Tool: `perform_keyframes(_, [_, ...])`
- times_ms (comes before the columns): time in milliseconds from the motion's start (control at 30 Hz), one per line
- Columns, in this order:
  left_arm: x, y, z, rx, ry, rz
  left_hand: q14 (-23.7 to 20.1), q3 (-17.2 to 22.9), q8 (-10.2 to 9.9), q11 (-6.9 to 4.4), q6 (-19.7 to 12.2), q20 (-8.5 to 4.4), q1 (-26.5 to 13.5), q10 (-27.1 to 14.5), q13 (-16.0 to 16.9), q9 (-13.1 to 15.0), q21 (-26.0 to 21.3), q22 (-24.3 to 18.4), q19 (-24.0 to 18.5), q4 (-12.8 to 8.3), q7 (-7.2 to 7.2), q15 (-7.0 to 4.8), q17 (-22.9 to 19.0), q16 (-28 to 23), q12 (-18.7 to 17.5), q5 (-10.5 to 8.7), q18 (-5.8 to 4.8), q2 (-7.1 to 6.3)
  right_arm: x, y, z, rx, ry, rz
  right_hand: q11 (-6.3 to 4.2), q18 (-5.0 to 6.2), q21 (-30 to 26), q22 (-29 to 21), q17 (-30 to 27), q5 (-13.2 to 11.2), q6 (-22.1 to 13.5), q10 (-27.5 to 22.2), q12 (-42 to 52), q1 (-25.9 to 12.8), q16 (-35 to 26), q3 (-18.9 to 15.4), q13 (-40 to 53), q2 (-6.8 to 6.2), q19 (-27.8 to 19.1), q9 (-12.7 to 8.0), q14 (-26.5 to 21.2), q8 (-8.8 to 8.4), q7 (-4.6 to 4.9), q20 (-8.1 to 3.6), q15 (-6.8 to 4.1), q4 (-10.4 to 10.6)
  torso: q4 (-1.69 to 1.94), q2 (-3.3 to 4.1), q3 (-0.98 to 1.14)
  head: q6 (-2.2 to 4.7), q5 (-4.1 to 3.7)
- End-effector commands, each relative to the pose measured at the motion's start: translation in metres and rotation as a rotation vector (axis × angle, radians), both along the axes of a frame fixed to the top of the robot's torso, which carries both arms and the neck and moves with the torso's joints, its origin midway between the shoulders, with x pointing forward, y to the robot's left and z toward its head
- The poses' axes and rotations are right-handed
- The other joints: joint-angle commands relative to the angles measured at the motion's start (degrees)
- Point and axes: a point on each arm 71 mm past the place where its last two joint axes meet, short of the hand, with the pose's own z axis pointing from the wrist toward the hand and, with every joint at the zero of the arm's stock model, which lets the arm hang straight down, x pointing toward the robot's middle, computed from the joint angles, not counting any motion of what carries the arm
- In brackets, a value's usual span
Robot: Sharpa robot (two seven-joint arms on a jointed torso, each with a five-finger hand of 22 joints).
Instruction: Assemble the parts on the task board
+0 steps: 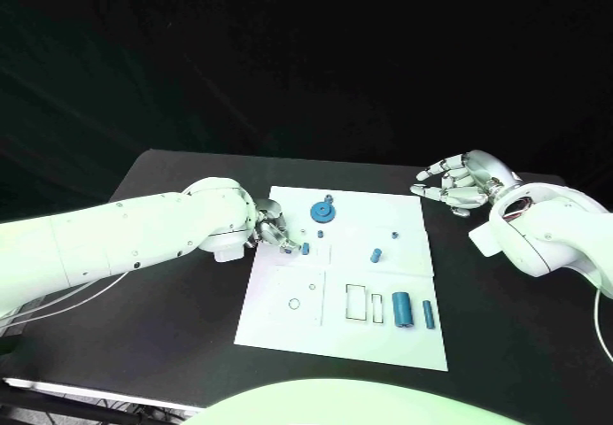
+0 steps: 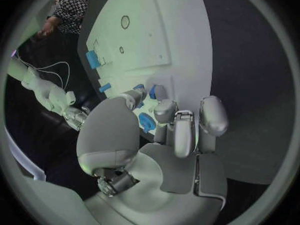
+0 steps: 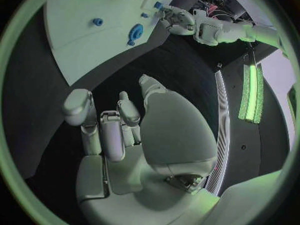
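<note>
Black table [image 1: 153, 345] spread under everything, with the white task board [image 1: 345, 328] flat in its middle. Left arm [image 1: 115, 243] reaching in across the table, left hand [image 1: 268, 228] set at the board's left edge, fingers bunched above the board, a small blue peg [image 1: 306, 249] standing just beyond them; cannot tell whether anything is pinched. Right arm [image 1: 549, 235] bent beyond the board's right edge, right hand [image 1: 457, 186] raised over bare table near the board's far right corner, fingers loosely curled and apart, holding nothing. On the board, a blue round gear [image 1: 324, 211] near the far edge just beside the left hand, a large blue cylinder [image 1: 402, 310] and a thinner blue bar [image 1: 428, 314] side by side toward the near right, a short blue pin [image 1: 376, 256] near the middle, a tiny blue stud [image 1: 395, 235] beyond it.
</note>
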Motion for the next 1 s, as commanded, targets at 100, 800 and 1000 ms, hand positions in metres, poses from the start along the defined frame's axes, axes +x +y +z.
perform_keyframes(100, [0.000, 0.001, 0.004, -0.018, -0.017, 0.015, 5.6, -1.7, -0.5, -0.06, 0.0, -0.17, -0.7, -0.2, -0.2, 0.0, -0.2, 0.0, 0.3, 0.1, 0.48, -0.09, 13.7, 0.2, -0.5, -0.60, -0.66, 0.53, 0.000, 0.001, -0.001, -0.007, -0.001, 0.018, -0.14, 0.85, -0.4, -0.1, 3.7, 0.0, -0.4, -0.2, -0.2, -0.6, -0.2, 0.2, 0.0, 0.03, -0.3, -0.1, 3.0, 0.40, 0.11, -0.09, 0.09, 0.0, -0.02, -0.01, 0.02, 0.17, -0.11])
perform_keyframes(800, [0.013, -0.004, 0.043, -0.287, -0.176, 0.070, 0.0, -8.5, -3.2, 3.18, -9.1, 1.81, 0.4, -15.3, -18.6, -0.5, -9.9, -16.9, -11.4, 0.0, 4.05, 2.46, -0.2, -7.1, -14.7, -0.17, 2.41, 2.32, 0.000, 0.000, -0.002, -0.006, -0.005, 0.013, -0.14, 0.88, -0.5, -0.2, 3.7, 0.0, -0.4, -0.2, -0.3, -0.7, -0.2, 0.2, -0.1, 0.00, -0.4, -0.1, 3.0, 0.43, 0.11, -0.09, 0.09, 0.0, 0.03, -0.03, 0.15, 0.68, -0.38])
perform_keyframes(1000, [0.017, -0.018, 0.049, -0.392, -0.374, -0.041, -18.3, -3.6, -6.9, 8.10, -17.1, 5.76, 17.4, -28.8, -26.2, -5.9, -22.9, -30.3, -21.4, -0.7, 8.70, 6.80, -27.0, -24.9, -23.8, 0.72, 4.19, 0.74, 0.000, -0.001, -0.001, -0.002, -0.009, 0.012, -0.13, 0.93, -0.8, -0.3, 3.4, 0.0, -0.4, -0.5, -0.5, -0.8, -0.4, 0.2, -0.5, -0.03, -0.5, -0.1, 2.9, 0.44, 0.11, -0.10, 0.09, 0.0, 0.03, 0.03, 0.07, 0.84, -0.78])
